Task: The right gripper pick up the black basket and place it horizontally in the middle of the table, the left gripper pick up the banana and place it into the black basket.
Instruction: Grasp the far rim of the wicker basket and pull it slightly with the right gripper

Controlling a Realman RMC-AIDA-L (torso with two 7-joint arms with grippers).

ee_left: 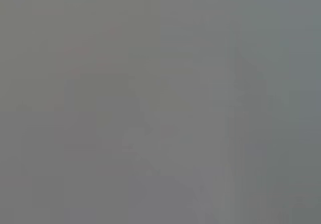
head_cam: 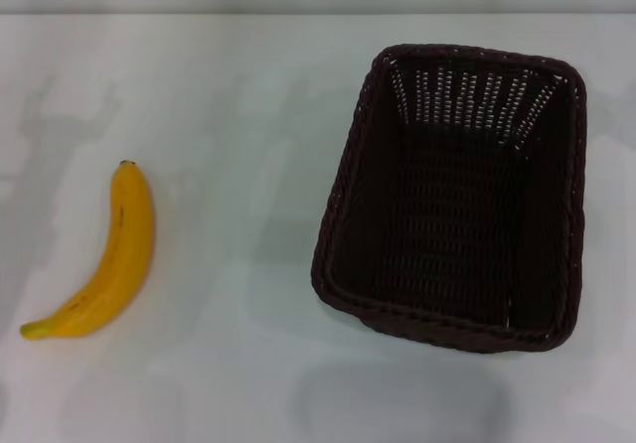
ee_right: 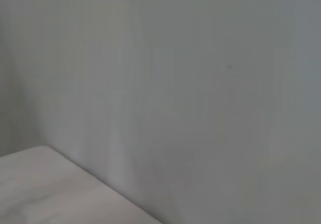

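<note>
So I'm at the very start here, nothing on the list is done as far as I can tell. From the head view, the black basket [head_cam: 452, 197] sits on the right side of the table [head_cam: 248, 95], long side running away from me rather than across, and it's empty. The banana [head_cam: 104, 259] lies well apart from it on the left side of the table, dark tip pointing away, stem end toward me.

Only a dark sliver of an arm shows up in the head view, at the top right. The left wrist camera gives me plain grey, and the right wrist one shows only a blank surface with a pale corner of something, so I can't see the left gripper or the right gripper anywhere, and I can't tell whether either pincer is apart or together.

What's left, in my read: everything. The basket has to be grabbed, turned sideways and set in the middle, then the banana goes in.
</note>
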